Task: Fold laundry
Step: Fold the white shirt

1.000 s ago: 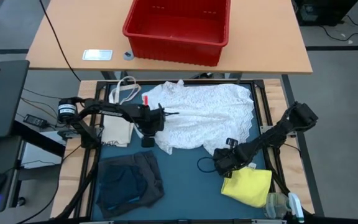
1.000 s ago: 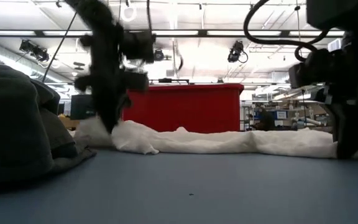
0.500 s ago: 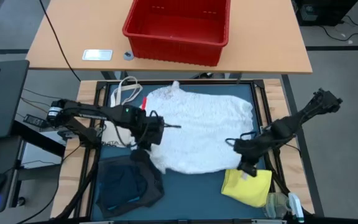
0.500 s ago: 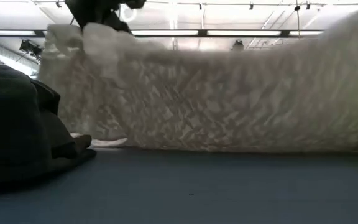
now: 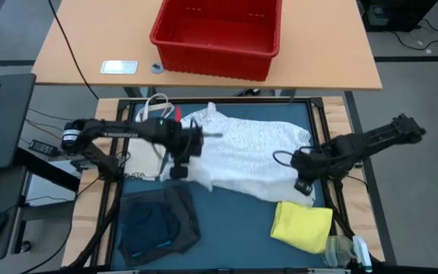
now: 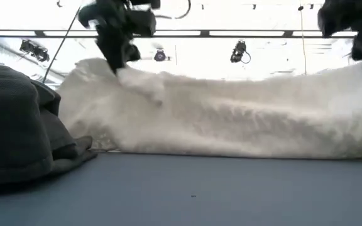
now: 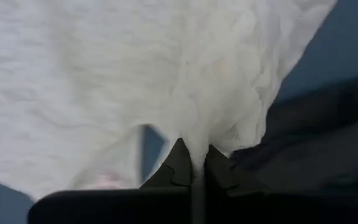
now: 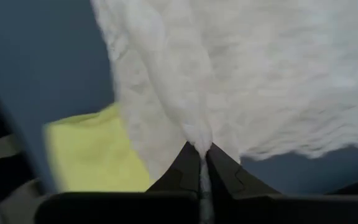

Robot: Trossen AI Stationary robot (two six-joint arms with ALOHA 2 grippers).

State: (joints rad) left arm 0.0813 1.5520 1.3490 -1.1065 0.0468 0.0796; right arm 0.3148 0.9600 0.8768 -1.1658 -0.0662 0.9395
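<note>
Both grippers pinching white lacy garment (image 5: 242, 152), lifted off mat.
L gripper (image 5: 182, 144) clamps its L edge, arm extended; R gripper (image 5: 304, 169) clamps R edge, arm bent inward.

From above, a large white lacy garment (image 5: 242, 152) lies stretched across the blue work mat (image 5: 234, 228), pinched at both lower corners: the left gripper (image 5: 179, 152) grips its left edge, the right gripper (image 5: 304, 169) its right edge. A folded yellow cloth (image 5: 303, 226) sits just below the right gripper, and a crumpled dark grey garment (image 5: 158, 222) lies at the lower left. A cream tote bag with looped handles (image 5: 147, 137) rests behind the left arm (partly hidden). On the wooden table beyond stands a red plastic bin (image 5: 217, 34).
</note>
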